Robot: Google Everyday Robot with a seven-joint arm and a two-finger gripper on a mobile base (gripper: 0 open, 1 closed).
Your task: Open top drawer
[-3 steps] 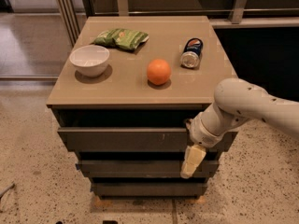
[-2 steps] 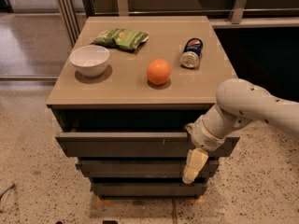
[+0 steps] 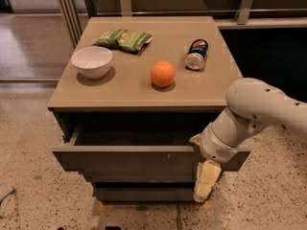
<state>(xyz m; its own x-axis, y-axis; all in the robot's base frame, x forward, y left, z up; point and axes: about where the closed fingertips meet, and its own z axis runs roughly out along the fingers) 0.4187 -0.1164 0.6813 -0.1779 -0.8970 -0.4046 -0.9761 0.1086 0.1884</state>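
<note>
Camera view, top drawer [image 3: 129, 159] pulled further out of the cabinet [image 3: 144, 94] than before, dark inside now showing, gripper [image 3: 206, 176] at the drawer's right end against its front, open or closed impossible to tell, bowl [image 3: 91, 61], orange [image 3: 163, 73], can [image 3: 197, 54] unmoved on top.

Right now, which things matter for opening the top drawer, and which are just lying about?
For the job: top drawer, partly open; gripper at its right front edge.
Lying about, on the cabinet top: white bowl, green snack bag, orange, drink can on its side.
</note>
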